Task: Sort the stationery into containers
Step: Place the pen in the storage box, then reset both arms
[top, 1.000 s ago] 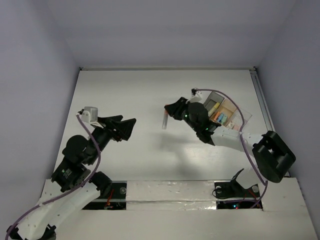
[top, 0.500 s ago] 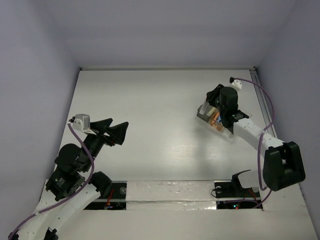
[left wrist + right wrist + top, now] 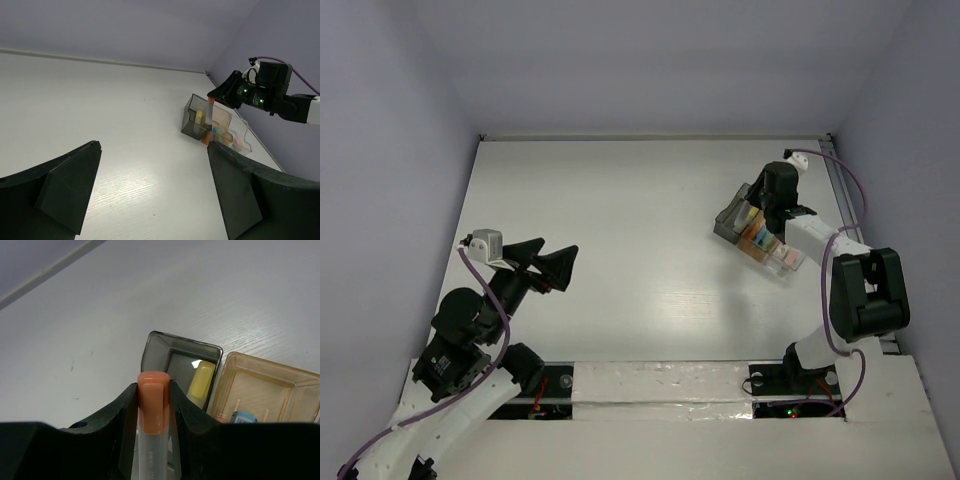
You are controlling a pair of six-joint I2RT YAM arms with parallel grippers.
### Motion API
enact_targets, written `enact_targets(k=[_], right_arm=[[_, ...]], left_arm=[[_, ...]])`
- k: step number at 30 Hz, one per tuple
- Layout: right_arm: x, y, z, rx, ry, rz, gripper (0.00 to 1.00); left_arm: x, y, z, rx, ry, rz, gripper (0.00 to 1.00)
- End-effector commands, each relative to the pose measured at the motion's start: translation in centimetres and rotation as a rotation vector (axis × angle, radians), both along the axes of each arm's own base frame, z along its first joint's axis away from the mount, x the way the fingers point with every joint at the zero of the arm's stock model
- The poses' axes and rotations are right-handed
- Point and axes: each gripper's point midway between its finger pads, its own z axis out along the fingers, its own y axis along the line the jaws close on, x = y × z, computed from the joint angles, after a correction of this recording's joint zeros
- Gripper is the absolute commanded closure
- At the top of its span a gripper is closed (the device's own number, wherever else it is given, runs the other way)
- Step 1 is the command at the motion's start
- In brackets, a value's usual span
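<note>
Orange-capped pen [image 3: 151, 402], clear barrel: pinched between the narrowly set jaws of the right gripper [image 3: 152, 390], cap end past the fingertips and poised above the smoky dark bin [image 3: 159, 337], apparently lined up for release beside the yellow piece [image 3: 201, 382] lying there. A blue piece [image 3: 244, 417] sits in the adjoining tan bin [image 3: 265, 364]. Left gripper [image 3: 154, 147]: jaws wide, holding nothing, hovering over the table [image 3: 620, 200] well apart from the containers [image 3: 732, 225], presumably to leave the approach free.
</note>
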Motion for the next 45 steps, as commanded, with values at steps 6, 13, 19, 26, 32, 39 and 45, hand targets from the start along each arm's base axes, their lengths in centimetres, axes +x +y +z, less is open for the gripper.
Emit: enact_targets(k=[6, 13, 19, 26, 32, 39, 45], right_arm=[[1.8, 0.2, 1.2, 0.019, -0.015, 0.02, 0.68], [0.5, 0.7, 4.1, 0.04, -0.05, 0.057, 0.14], [-3.2, 1.8, 11.9, 0.097, -0.219, 0.15, 0.0], [-13.2, 3.7, 21.7, 0.204, -0.53, 0.331, 0.0], [-21.2, 3.3, 27.5, 0.176, -0.693, 0.402, 0.0], [-27.2, 0.7, 30.2, 0.159, -0.817, 0.314, 0.0], [-25.9, 0.6, 27.2, 0.162, -0.758, 0.293, 0.0]], left_arm=[[0.5, 0.1, 0.4, 0.005, -0.02, 0.017, 0.14], [0.6, 0.0, 0.4, 0.003, -0.017, 0.021, 0.12], [0.8, -0.1, 0.3, 0.005, -0.01, 0.025, 0.11], [1.1, 0.4, 0.5, -0.005, -0.016, 0.054, 0.06], [1.0, 0.2, 2.2, -0.039, -0.065, 0.038, 0.02], [-0.6, 1.4, 9.7, -0.096, -0.202, 0.038, 0.01], [-0.5, 2.3, 11.0, -0.105, -0.248, 0.081, 0.01]])
